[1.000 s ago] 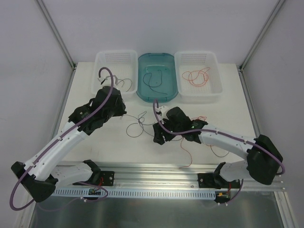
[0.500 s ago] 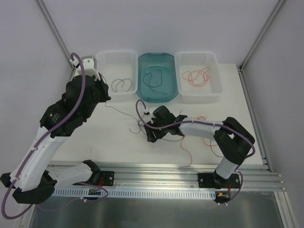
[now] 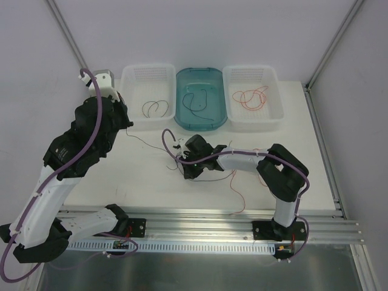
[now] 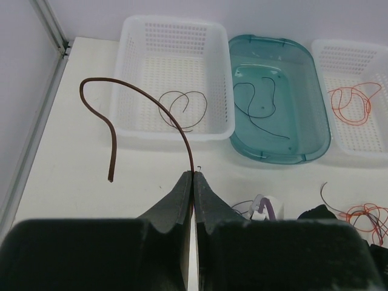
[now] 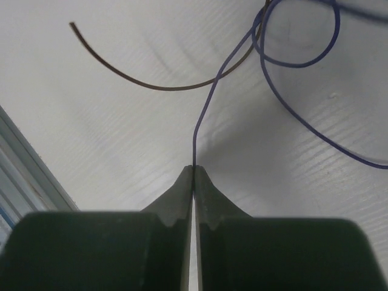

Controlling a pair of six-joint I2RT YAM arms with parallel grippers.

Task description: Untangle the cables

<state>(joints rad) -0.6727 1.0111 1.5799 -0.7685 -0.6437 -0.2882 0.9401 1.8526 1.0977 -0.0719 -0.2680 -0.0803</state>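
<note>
A dark brown cable [image 4: 112, 159] is pinched between the fingers of the left gripper [image 4: 193, 176], held above the counter [image 4: 66, 139] near the white basket [image 4: 212, 130]. A blue cable [image 5: 194, 145] is pinched by the fingers of the right gripper [image 5: 193, 168], low over the counter.

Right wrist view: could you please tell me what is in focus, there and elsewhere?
Right wrist: blue cable sharp, casting a soft shadow; right gripper body blurred. Left wrist: brown cable crisp, left gripper body soft. Top external: evenly lit, loose cables barely resolved.

White tabletop [image 3: 139, 188] enclosed by pale grey walls [image 3: 200, 30]; slanted aluminium posts [image 3: 68, 39] at the back corners; ribbed metal rail [image 3: 200, 219] along the near edge; soft, even light.
</note>
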